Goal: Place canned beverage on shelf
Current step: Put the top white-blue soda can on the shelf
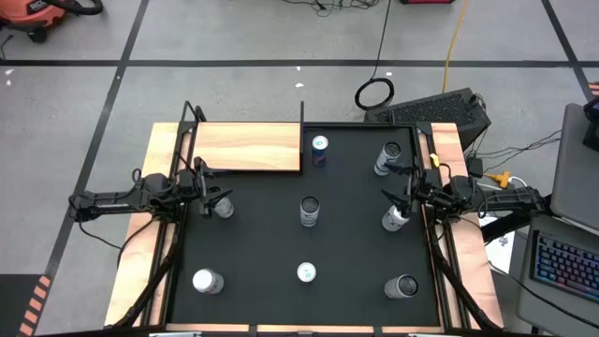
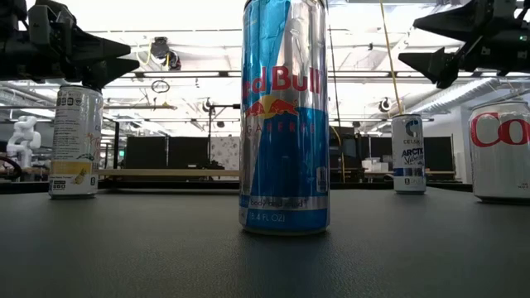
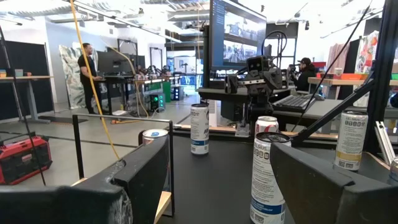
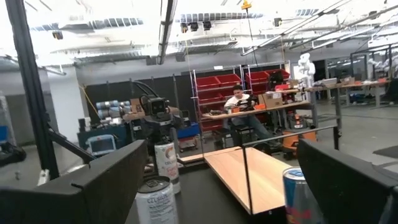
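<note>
A black mat [image 1: 356, 243] on the table carries eight upright cans and the shelf [image 1: 245, 147]

8 cans [image 1: 309, 212] on mat [image 1: 356, 243], 1 wood shelf [image 1: 246, 147], 2 arms.

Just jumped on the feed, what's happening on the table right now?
Nothing is being carried yet. Several cans stand scattered on the black mat, and the wooden shelf at the far left corner has nothing on it. The left tool hangs open at the left edge beside a can. The right tool is open on the right side over another can. A blue can stands just beside the shelf.
</note>
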